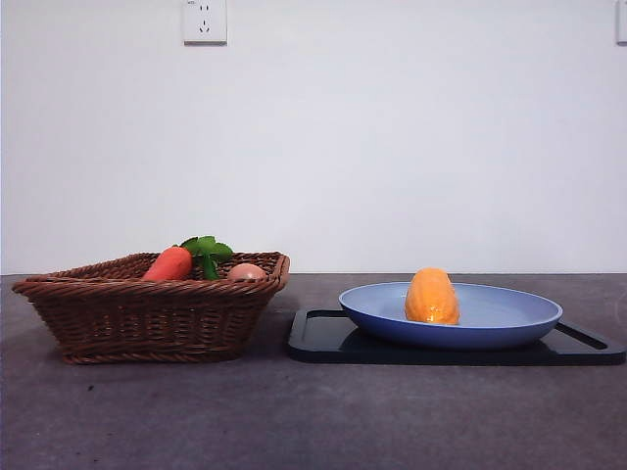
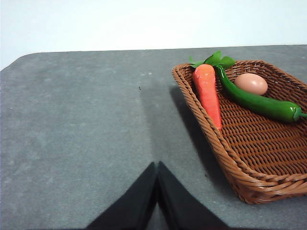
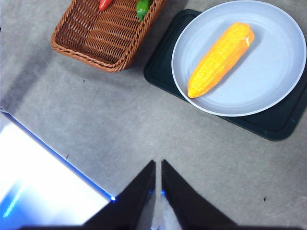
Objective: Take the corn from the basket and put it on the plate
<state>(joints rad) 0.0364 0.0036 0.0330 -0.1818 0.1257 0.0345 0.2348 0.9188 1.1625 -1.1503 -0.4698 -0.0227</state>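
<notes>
The right gripper [image 3: 158,165] hangs high over bare table with its jaws drawn nearly together, holding nothing. Ahead of it the corn [image 3: 219,59] lies flat in the light-blue plate [image 3: 283,81], long axis slanting across the dish, so the placing looks done. The left gripper [image 2: 157,167] is pinched together too, just beside the wicker basket [image 2: 225,158], where a carrot [image 2: 208,91], a green pepper [image 2: 259,103] and an egg [image 2: 251,83] lie. The plate sits on a black tray [image 1: 323,343] on a grey table [image 1: 294,421], with a white wall behind.
</notes>
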